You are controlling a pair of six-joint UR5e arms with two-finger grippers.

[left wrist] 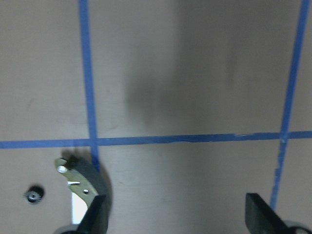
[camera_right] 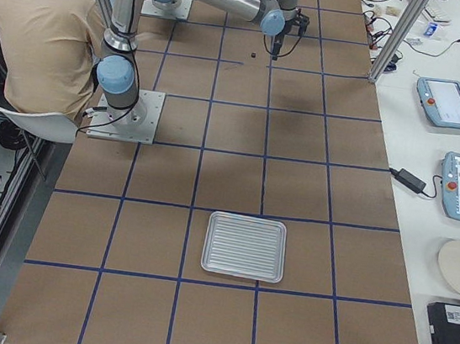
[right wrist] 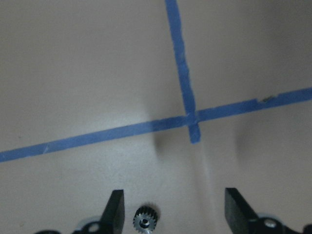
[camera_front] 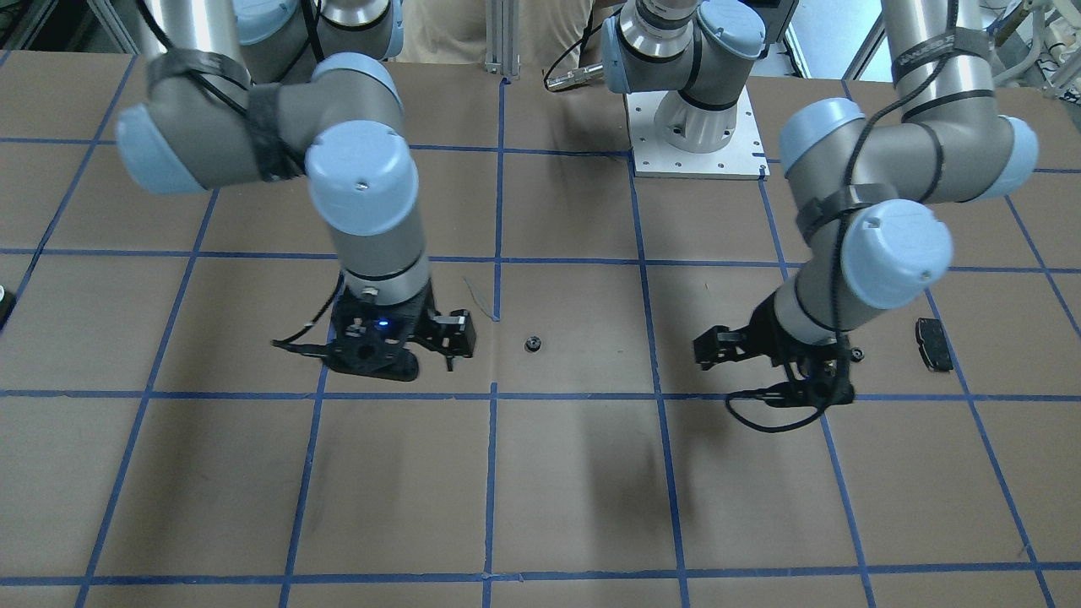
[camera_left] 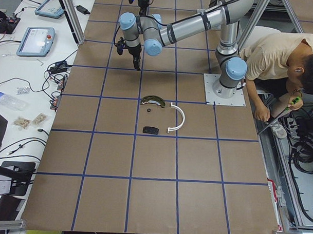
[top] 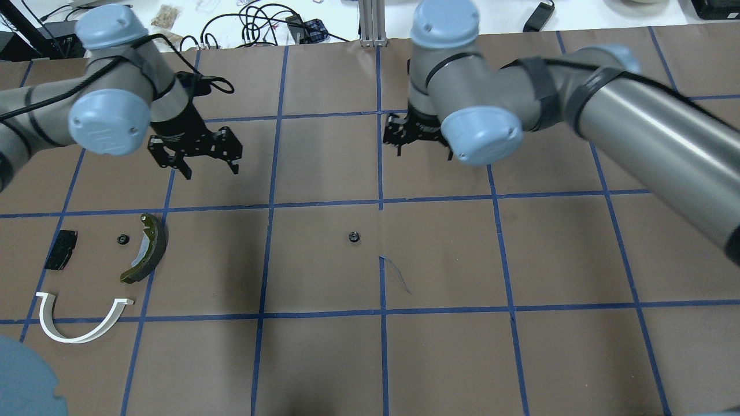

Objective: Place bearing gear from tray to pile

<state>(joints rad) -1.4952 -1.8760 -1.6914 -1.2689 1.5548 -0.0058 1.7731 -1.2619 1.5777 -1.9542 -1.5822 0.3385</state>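
**Right gripper spread above a loose bearing gear**

Right wrist view: the fingers stand well apart over the brown counter. The bearing gear lies on that surface and is seen between them, closer to the finger on the view's left. A cross of blue tape lies beyond.

Left wrist view: the left gripper is likewise spread, with nothing between its fingers. Below it shows one end of the brake shoe, and a second gear lies near that end.

Overhead view: the bearing gear lies alone near the counter's middle, just beside a tape line. The pile sits on the robot's left and is made up of the brake shoe, a black pad and a white arch. The second gear lies between pad and shoe, touching neither.

Exterior right view: the tray lies well apart from the bearing gear, toward the near end of the counter.
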